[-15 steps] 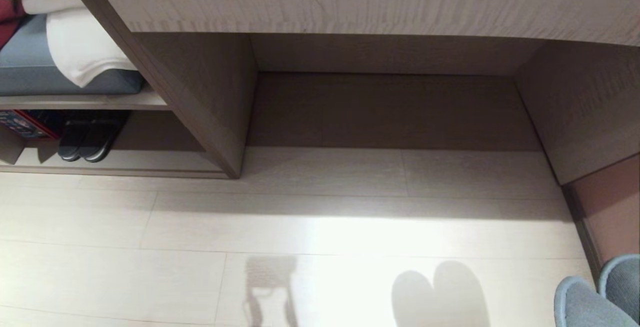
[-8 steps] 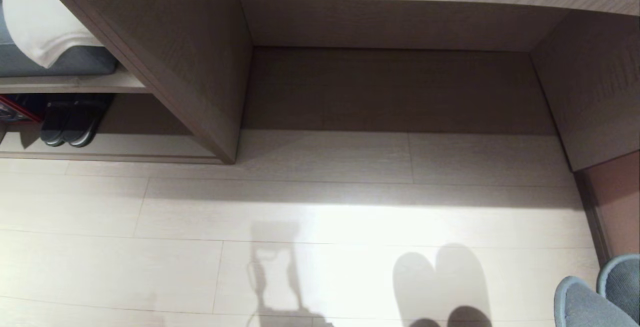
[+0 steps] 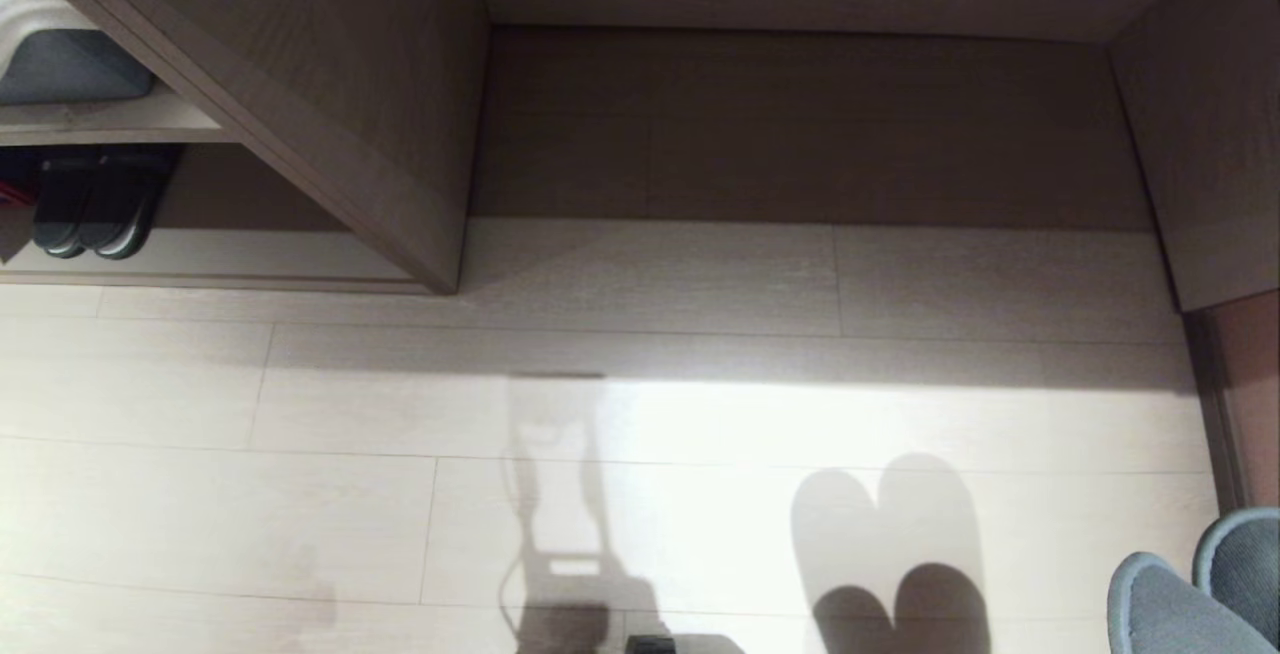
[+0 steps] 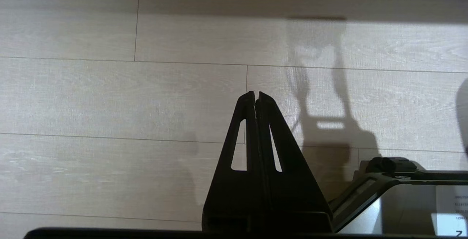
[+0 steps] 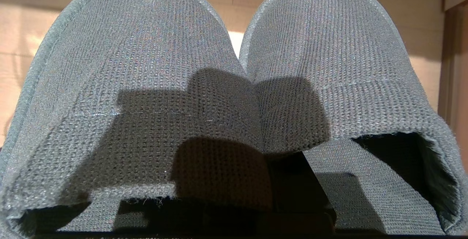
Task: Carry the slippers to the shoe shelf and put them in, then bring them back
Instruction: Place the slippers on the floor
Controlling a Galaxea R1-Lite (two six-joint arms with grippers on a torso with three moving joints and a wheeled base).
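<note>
Head view – slippers [image 3: 1190, 594]: you see only their rounded toes, low at the robot's right, off the floor by the look of their shadow on the boards.
Head view – shoe shelf [image 3: 215, 259]: far across to the robot's left and ahead of the held pair; low pale cubby beside the wider desk recess [image 3: 810, 124]. A black pair [image 3: 90, 209] already sits in its left part.
Head view – bearing: your carry must swing leftward; the right arm has the load, though the left is the nearer to the shelf.
Left wrist view – left gripper [image 4: 256, 96]: fingers pressed together, empty, over bare floor [image 4: 109, 96].
Right wrist view – right gripper [image 5: 267, 166]: clamped where the two inner edges meet; toes point straight away from it.
Right wrist view – condition: grey-blue knit, side by side, heel openings toward the wrist.
</note>
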